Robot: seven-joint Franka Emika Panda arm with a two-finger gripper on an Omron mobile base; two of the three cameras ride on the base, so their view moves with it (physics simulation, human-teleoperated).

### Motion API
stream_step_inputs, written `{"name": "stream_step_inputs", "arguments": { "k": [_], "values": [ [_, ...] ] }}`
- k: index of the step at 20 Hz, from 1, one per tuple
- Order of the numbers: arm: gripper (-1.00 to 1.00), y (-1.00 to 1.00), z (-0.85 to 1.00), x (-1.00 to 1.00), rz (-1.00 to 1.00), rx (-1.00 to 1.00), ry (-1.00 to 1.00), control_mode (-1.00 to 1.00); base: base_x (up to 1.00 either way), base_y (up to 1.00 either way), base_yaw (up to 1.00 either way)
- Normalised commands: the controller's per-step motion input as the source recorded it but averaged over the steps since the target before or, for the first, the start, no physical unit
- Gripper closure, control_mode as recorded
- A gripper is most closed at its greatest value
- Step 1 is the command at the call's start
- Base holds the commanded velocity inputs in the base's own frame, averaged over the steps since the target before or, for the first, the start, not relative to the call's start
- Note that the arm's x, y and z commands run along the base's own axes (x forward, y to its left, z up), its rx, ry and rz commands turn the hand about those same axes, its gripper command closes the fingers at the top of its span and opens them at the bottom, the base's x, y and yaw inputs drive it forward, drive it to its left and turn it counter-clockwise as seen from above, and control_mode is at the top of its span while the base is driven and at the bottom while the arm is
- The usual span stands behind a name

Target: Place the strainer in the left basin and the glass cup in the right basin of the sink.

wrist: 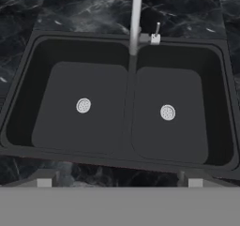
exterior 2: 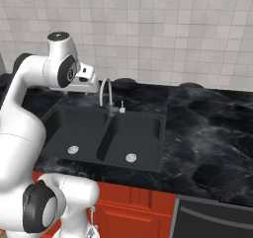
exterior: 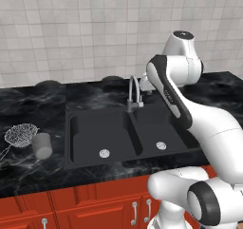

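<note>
Above the sink [wrist: 18, 126], near the gooseneck faucet [exterior: 134, 92], the end effector [wrist: 119, 183] hangs with its fingertips wide apart, holding nothing. Below it lie the left basin [wrist: 51, 98] and the right basin [wrist: 192, 126], each bare around its silver drain. The strainer [exterior: 21, 134] and the glass cup [exterior: 42, 145] sit just beside each other on the counter [exterior: 28, 168], well to the left. A good first move, I judge, is to swing left and descend squarely over the strainer's bowl (not its thin handle), avoiding the cup.

Wire-mesh strainer [exterior: 21, 134], translucent matt glass cup [exterior: 42, 145], glossy marbled counter [exterior: 28, 104], matt black sink [exterior: 71, 149], polished metal faucet [exterior: 134, 91].
</note>
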Motion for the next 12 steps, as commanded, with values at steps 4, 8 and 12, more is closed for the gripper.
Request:
{"name": "stream_step_inputs", "arguments": {
  "k": [4,8,12],
  "values": [
    [-1.0,0.36,-0.01,0.0,0.0,0.0,0.0,-1.0,0.0,0.0,0.0],
    [-1.0,0.41,-0.02,0.0,0.0,0.0,0.0,-1.0,0.0,0.0,0.0],
    [-1.0,0.43,-0.04,0.0,0.0,0.0,0.0,-1.0,0.0,0.0,0.0]
  ]
}}
